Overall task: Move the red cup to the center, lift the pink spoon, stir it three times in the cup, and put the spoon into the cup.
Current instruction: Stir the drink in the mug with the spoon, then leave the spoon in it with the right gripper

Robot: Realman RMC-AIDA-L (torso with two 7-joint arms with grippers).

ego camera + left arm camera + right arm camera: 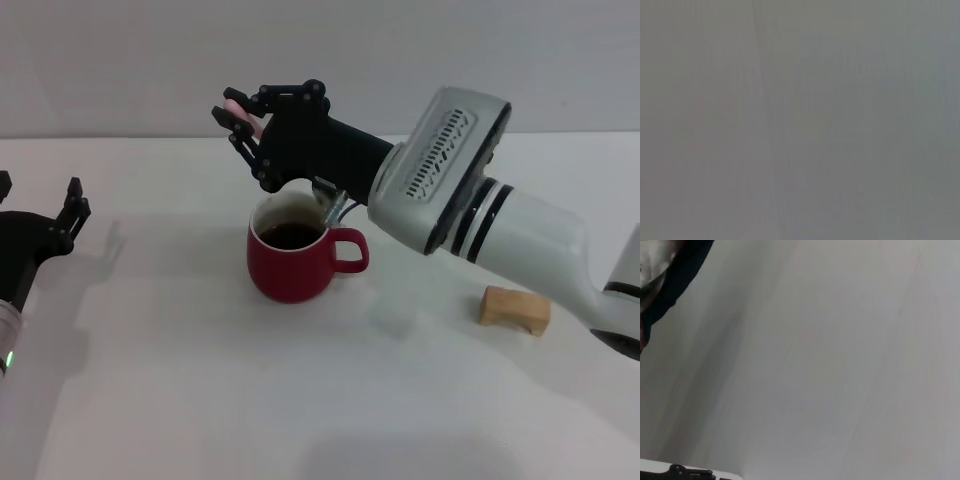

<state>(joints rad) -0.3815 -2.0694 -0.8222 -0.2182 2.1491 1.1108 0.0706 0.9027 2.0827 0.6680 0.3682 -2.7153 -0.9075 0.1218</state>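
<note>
The red cup (291, 262) stands near the middle of the white table (200, 400), handle turned to the right and dark liquid inside. Above its far rim my right gripper (243, 122) is shut on the pink spoon (236, 106). The pale pink handle end shows between the fingertips. The spoon's grey metal neck (333, 208) slants down into the cup at its right inner wall, and its bowl is hidden in the cup. My left gripper (40, 200) rests open at the left edge, away from the cup. The wrist views show mostly bare surface.
A tan wooden block (514, 309) lies on the table to the right of the cup, under my right forearm (500, 225). White table stretches in front of the cup and to its left.
</note>
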